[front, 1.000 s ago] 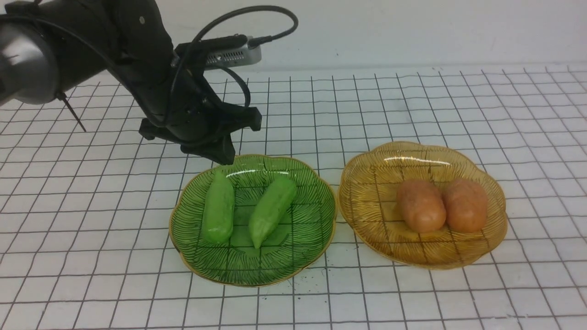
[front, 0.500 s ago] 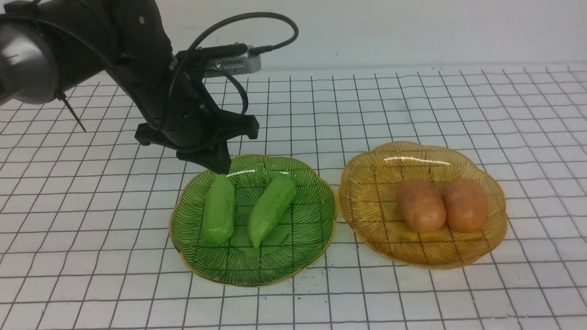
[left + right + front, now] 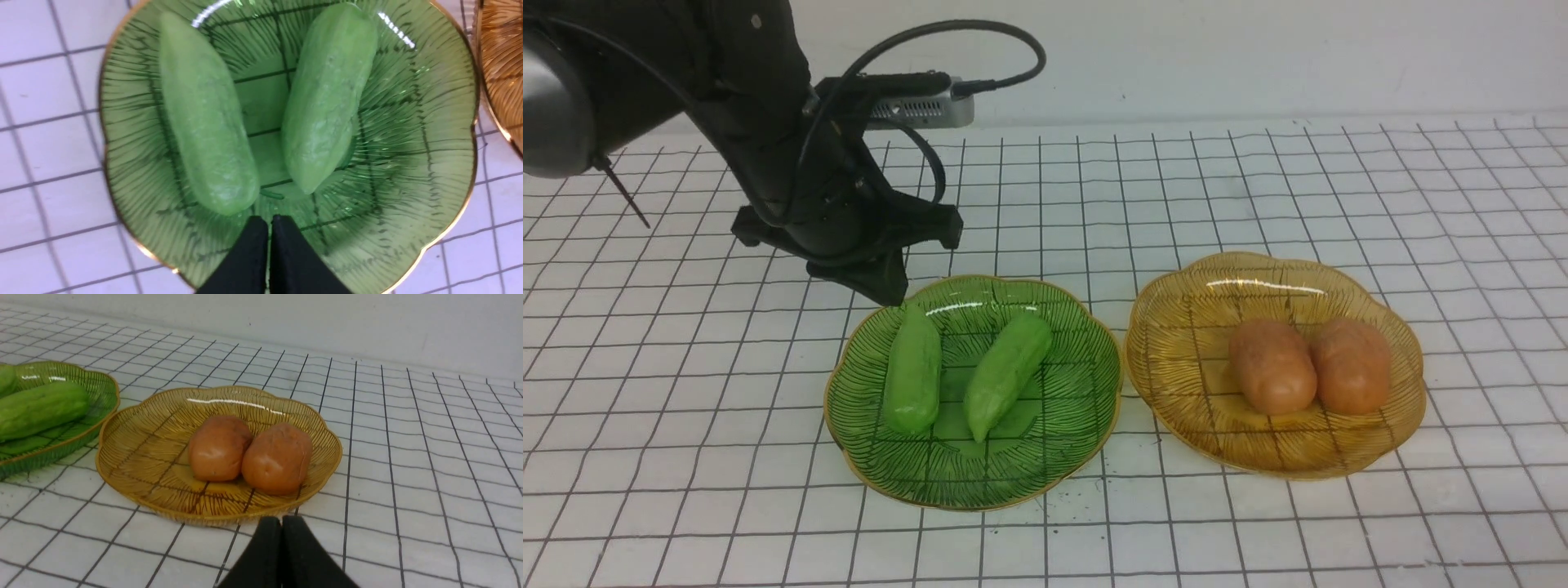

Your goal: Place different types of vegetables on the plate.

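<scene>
Two light-green gourds [image 3: 913, 371] [image 3: 1006, 374] lie side by side in the green glass plate [image 3: 1086, 392]. Two orange-brown potatoes [image 3: 1272, 366] [image 3: 1352, 365] rest touching each other in the amber glass plate [image 3: 1176, 327]. My left gripper [image 3: 882, 290] hangs shut and empty just over the green plate's far-left rim. In the left wrist view its fingers [image 3: 269, 220] are pressed together, above the plate [image 3: 408, 143] and near the gourds [image 3: 204, 114] [image 3: 327, 94]. My right gripper [image 3: 281, 520] is shut and empty, low before the amber plate [image 3: 143, 445] and potatoes [image 3: 218, 447] [image 3: 278, 457]; the front view does not show it.
The two plates stand side by side, nearly touching, on a white cloth with a black grid [image 3: 1339, 163]. A white wall [image 3: 1258, 57] rises behind the table. My left arm's cable [image 3: 980, 33] loops above the far-left area.
My left arm has shifted left, carrying its shut gripper from above the green plate's back rim toward the plate's left edge. The vegetables and plates have not moved.
</scene>
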